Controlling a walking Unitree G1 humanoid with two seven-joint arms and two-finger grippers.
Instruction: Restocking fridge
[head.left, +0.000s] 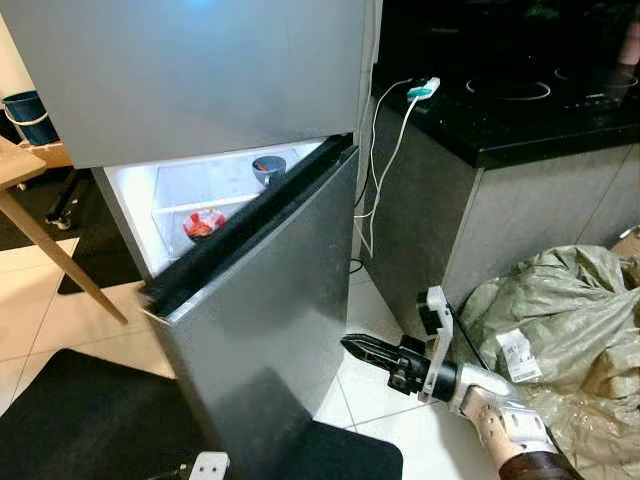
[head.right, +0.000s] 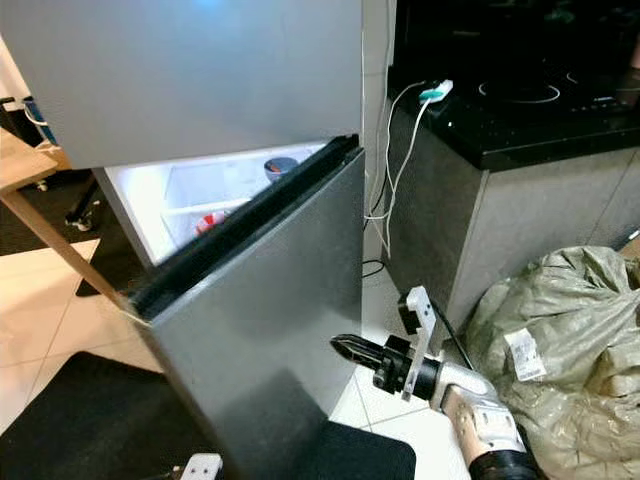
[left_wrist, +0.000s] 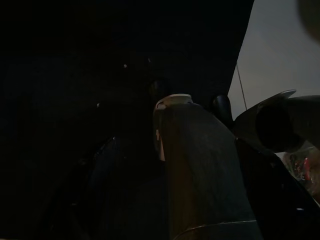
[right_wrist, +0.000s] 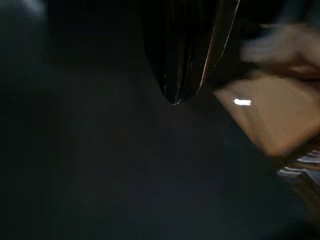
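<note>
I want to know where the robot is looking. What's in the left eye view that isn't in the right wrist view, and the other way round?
Left eye view: the fridge's open lower door, a red bowl and a dark bowl on lit shelves, a white cable, a crumpled bag. Right wrist view: a dark, blurred close-up with a pale tan patch. Both: the right gripper, its fingers closed to a point near the door.
</note>
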